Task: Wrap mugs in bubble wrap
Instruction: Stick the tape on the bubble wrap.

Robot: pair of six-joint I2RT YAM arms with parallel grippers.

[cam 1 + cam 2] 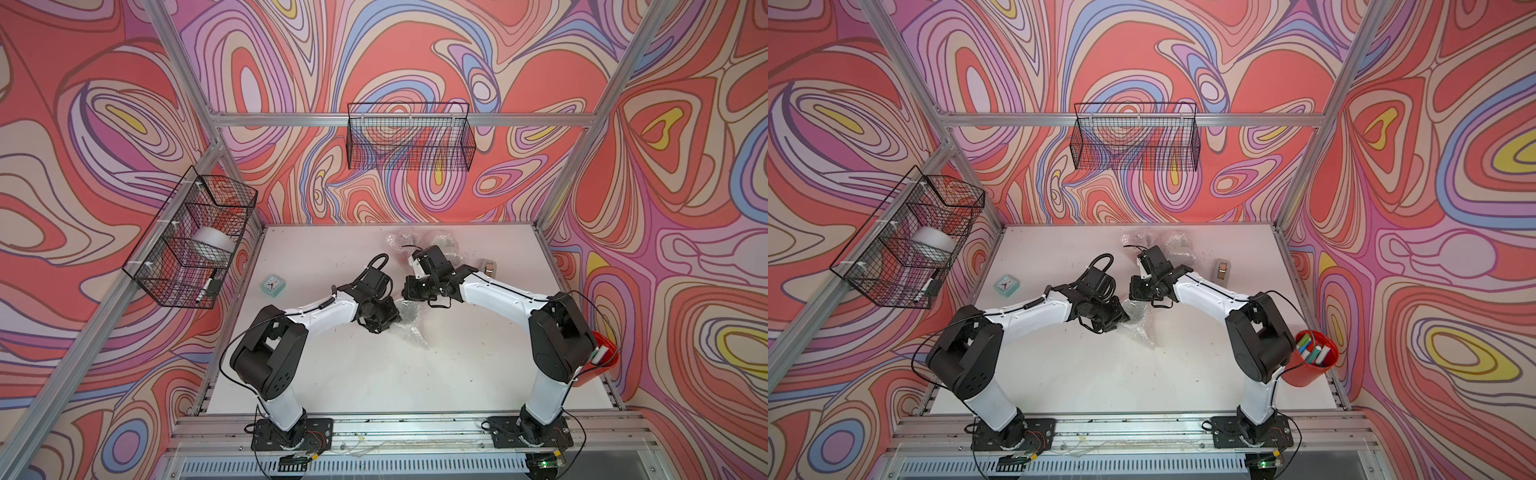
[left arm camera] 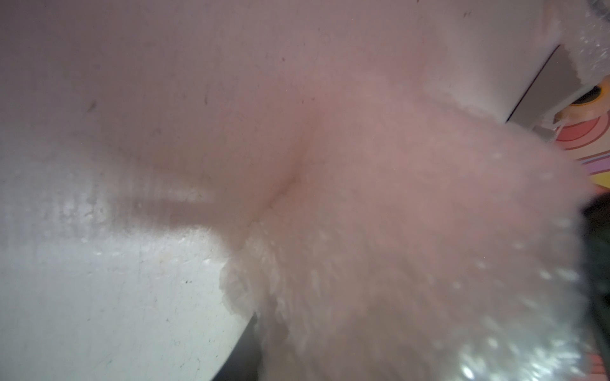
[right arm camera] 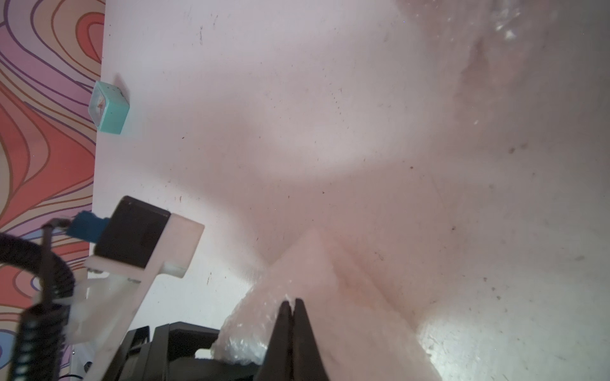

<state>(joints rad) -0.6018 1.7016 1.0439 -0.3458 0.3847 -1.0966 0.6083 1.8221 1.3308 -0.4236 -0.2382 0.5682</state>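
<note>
A crumpled bundle of bubble wrap lies mid-table between both arms. My left gripper is at its left side; in the left wrist view the bubble wrap fills the space at the jaws, with only a dark finger edge showing against it. My right gripper is shut, its two black fingers pressed together with a shiny bit of the bubble wrap pinched at the tips. Two more wrap bundles sit at the back. No bare mug shows; the mugs are hidden.
A mint-green clock stands left of the arms. A grey tape dispenser sits at the right, and a red cup of markers at the table's right edge. Wire baskets hang on the walls.
</note>
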